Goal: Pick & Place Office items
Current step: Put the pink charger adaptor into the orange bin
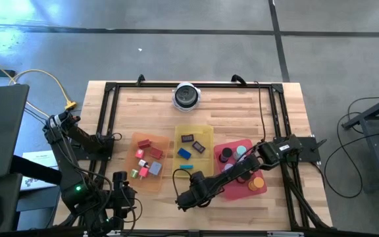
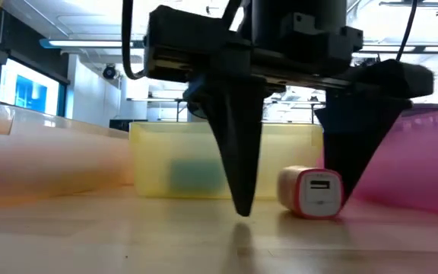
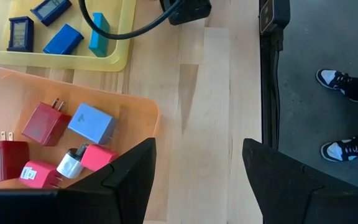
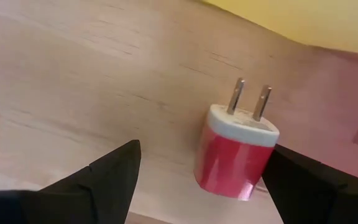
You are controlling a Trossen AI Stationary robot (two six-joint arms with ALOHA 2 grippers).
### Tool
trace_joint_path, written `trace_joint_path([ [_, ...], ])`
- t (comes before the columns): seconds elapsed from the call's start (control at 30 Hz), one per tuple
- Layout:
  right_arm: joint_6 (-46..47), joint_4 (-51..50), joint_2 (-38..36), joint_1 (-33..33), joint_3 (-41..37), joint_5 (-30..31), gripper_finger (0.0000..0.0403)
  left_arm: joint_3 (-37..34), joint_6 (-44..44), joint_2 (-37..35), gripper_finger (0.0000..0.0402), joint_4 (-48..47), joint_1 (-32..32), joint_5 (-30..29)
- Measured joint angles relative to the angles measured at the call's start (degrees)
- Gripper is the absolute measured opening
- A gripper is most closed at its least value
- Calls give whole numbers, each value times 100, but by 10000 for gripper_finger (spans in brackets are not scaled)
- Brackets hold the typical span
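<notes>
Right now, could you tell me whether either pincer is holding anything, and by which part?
Nothing is held. The right pincer stands open astride the red-and-white plug charger lying on the table; the left pincer is open and empty.

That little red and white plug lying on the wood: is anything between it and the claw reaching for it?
Nothing visible is. The red and white plug lies on bare wood beside the red tray, and the right gripper, open, has a finger on either side of it. The left gripper waits by the orange tray.
</notes>
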Motion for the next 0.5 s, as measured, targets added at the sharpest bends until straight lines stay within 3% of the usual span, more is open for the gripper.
trace_joint_path([
  [0.2,-678,342,0,-65,0,-30,307,0,0,0,232,-4,-2,2],
  [0.5,-571,346,0,-76,0,-54,303,0,0,0,232,-6,0,2],
])
